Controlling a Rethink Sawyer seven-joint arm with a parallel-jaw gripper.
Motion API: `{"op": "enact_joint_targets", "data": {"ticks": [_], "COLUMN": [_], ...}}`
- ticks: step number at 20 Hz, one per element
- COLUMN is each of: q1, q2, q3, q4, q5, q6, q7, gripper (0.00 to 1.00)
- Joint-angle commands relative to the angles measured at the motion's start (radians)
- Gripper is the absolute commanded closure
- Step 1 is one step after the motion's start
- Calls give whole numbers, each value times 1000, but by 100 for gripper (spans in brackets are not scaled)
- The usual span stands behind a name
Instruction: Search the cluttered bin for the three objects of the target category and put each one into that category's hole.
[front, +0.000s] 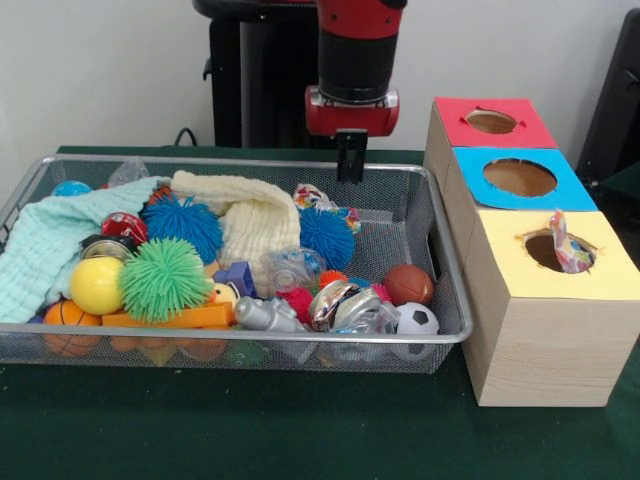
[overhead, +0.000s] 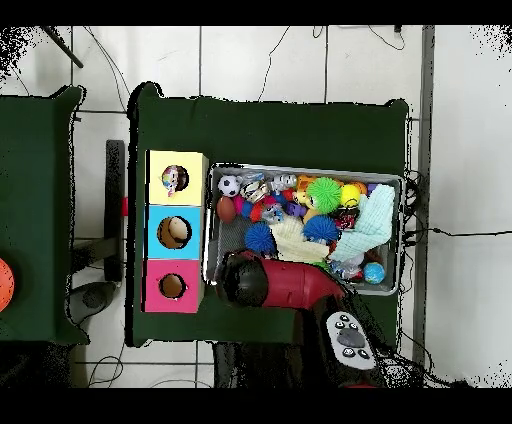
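Claw (front: 351, 158): closed, empty, above bin (front: 440, 262) back edge; wrapper (front: 568, 245) sits in yellow hole (front: 553, 250); search step; next: pick another target

Surface: a table covered in dark green cloth (front: 300, 440).
On it, left in the front view: a silver wire-mesh bin (front: 445, 300), rectangular, full of toys and cloths.
On it, right: a long pale wooden box (front: 545, 340) with red, blue and yellow tops, seemingly touching the bin's side.
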Motion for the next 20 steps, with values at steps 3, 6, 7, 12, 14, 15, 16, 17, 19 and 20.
{"op": "enact_joint_targets", "data": {"ticks": [3, 6, 7, 12, 14, 15, 16, 17, 19, 20], "q1": [-12, -11, -8, 20, 21, 21, 26, 28, 23, 20], "q2": [-62, -60, -55, -35, -26, -21, -17, -14, -9, -5], "q3": [109, 103, 97, 51, 41, 35, 25, 18, 14, 12], "q4": [-6, 1, -5, -42, -39, -38, -39, -39, -41, -48], "q5": [115, 123, 119, 73, 64, 62, 57, 53, 44, 35], "q6": [60, 34, 34, 17, -11, -25, -38, -45, -51, -51], "q7": [172, 169, 163, 134, 139, 143, 148, 149, 139, 127], "gripper": [100, 100, 100, 0, 0, 0, 0, 0, 0, 0]}}
